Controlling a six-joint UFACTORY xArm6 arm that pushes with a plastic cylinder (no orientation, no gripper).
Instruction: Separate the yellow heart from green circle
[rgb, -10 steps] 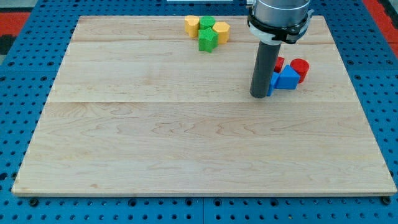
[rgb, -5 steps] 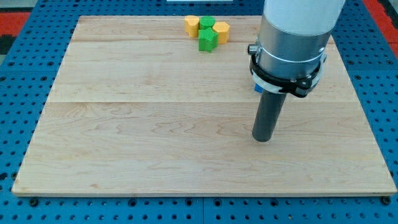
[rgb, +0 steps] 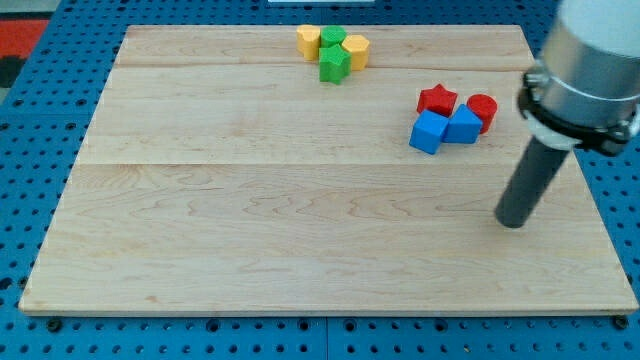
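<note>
A large pale wooden board (rgb: 250, 200) made of several long planks joined side by side fills most of the scene, its grain running left to right and its seams showing as faint horizontal lines. It rests on a blue perforated metal base (rgb: 30, 200) with regular rows of small holes, visible on every side. A red perforated panel shows at the far left corner. The light is even and soft.
</note>
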